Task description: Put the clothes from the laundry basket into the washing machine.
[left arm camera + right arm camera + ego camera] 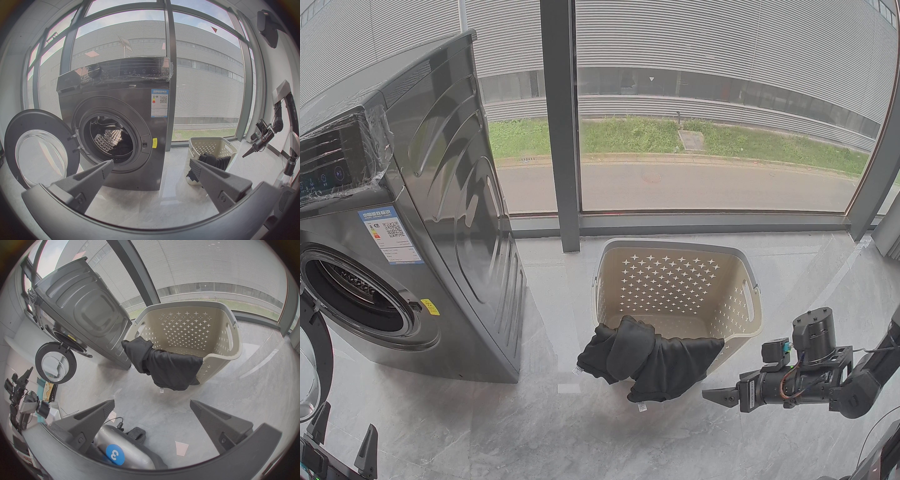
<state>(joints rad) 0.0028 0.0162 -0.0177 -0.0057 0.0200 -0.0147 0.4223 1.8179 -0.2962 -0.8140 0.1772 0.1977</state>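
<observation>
Well, nearest to me the left gripper [347,425] hangs low in front of the machine with its jaws spread wide and nothing between them. The right gripper [720,395] is just as wide open and just as empty. It slants steeply down above the pale grey marbled floor [562,431], pointing at the laundry from just beside it.

That laundry is a black cloth garment [656,365], draped over the near rim of the cream perforated plastic laundry basket [675,245]. Part of it is bunched up on the side towards the machine, and the rest spills down the outside wall almost to the floor.

As I read it, the job right now is the right arm's pick. I'd have it go for the thick bunched fold on top of the rim rather than the thin hanging hem (a single layer tends to slip out). The jaws should straddle cloth only, without pinching the rim. The lift wants to go straight up until the trailing end is free, or the light basket may drag or tip.

Further off, the dark grey front-loading washing machine [456,187] stands beside the basket with its round glass-paned door [40,150] swung fully open and the drum opening [359,297] clear. The carry therefore goes around the machine's front corner and should be kept high so the tail doesn't sweep the floor.
</observation>
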